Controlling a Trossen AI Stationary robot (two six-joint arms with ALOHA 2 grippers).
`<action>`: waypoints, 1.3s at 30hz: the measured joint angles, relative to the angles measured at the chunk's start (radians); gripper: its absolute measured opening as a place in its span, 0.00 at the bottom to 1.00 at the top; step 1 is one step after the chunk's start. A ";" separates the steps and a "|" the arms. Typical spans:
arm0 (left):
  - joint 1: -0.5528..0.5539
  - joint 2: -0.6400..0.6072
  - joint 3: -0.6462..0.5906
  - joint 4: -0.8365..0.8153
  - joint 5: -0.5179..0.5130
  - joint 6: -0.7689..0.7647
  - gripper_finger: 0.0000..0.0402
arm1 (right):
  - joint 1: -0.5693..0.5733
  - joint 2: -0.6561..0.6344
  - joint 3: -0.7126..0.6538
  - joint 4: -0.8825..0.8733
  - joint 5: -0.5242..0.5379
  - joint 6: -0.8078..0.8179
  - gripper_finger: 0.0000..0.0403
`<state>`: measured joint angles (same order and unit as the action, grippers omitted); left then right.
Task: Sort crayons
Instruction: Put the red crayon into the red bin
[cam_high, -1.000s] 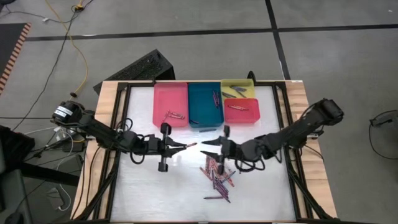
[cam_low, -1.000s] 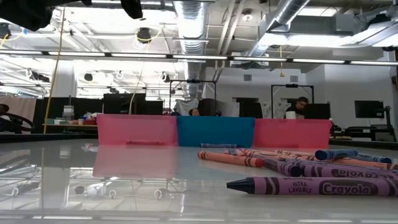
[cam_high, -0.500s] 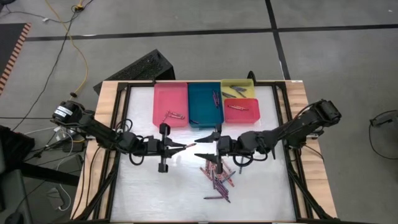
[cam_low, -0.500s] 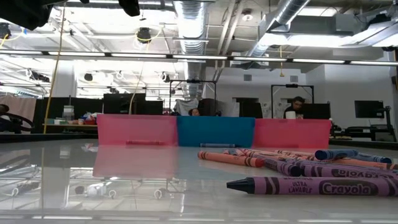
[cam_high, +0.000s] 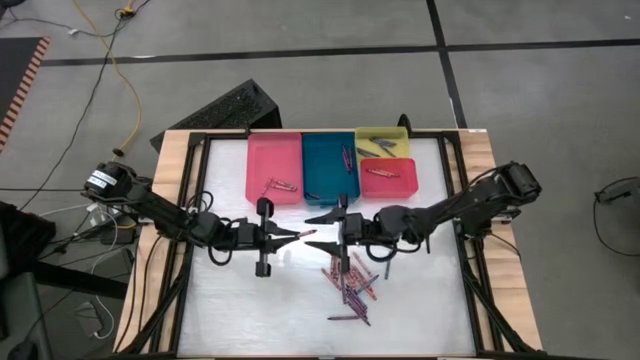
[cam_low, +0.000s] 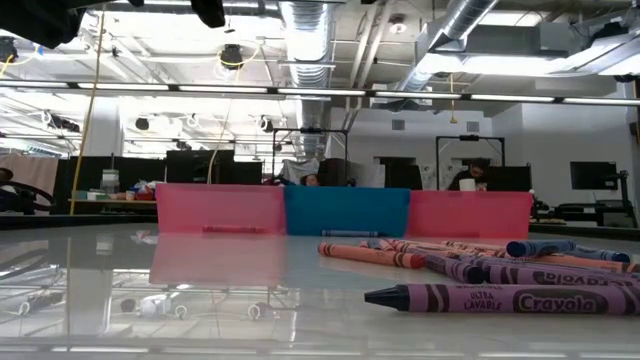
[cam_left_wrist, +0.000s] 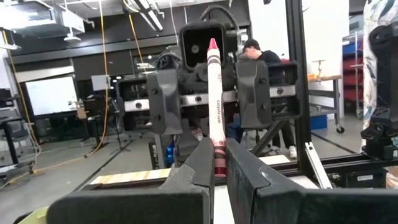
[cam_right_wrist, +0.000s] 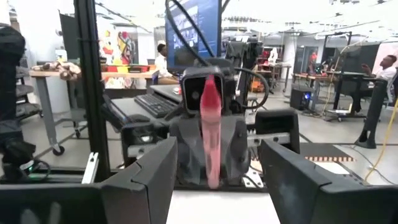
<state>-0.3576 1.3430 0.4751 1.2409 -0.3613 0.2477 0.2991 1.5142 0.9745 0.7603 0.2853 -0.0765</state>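
1. High view: left gripper (cam_high: 296, 235) is clamping a pink crayon (cam_high: 306, 233) tip-out toward the wide-open right gripper (cam_high: 318, 234), likely a handover.
2. Low view: loose crayons (cam_low: 480, 268) are lying before the trays (cam_low: 345, 211).
3. Left wrist view: crayon (cam_left_wrist: 214, 112) is pointing at the right gripper (cam_left_wrist: 211, 93).
4. Right wrist view: crayon (cam_right_wrist: 210, 130) is sitting between its spread fingers (cam_right_wrist: 146, 180).

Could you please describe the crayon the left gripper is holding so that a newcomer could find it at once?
Start at the pink tray at the table's far side, then come toward the near edge to the two grippers facing each other. The pink crayon sticks out of the shut left gripper toward the open right gripper. Unlike the loose crayons lying nearby, it is held above the table.
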 joint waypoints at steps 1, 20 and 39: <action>0.000 0.000 0.000 -0.002 -0.002 0.000 0.02 | -0.003 0.008 0.008 0.001 0.000 -0.003 0.58; 0.000 0.000 0.000 -0.022 -0.020 0.006 0.02 | 0.001 0.062 0.074 -0.055 0.041 -0.036 0.11; 0.000 0.000 0.001 -0.250 -0.281 -0.098 0.20 | 0.014 -0.041 0.074 -0.355 0.512 -0.036 0.01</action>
<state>-0.3576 1.3430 0.4759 0.9910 -0.6425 0.1501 0.3130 1.4731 1.0481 0.4049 0.7974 -0.1129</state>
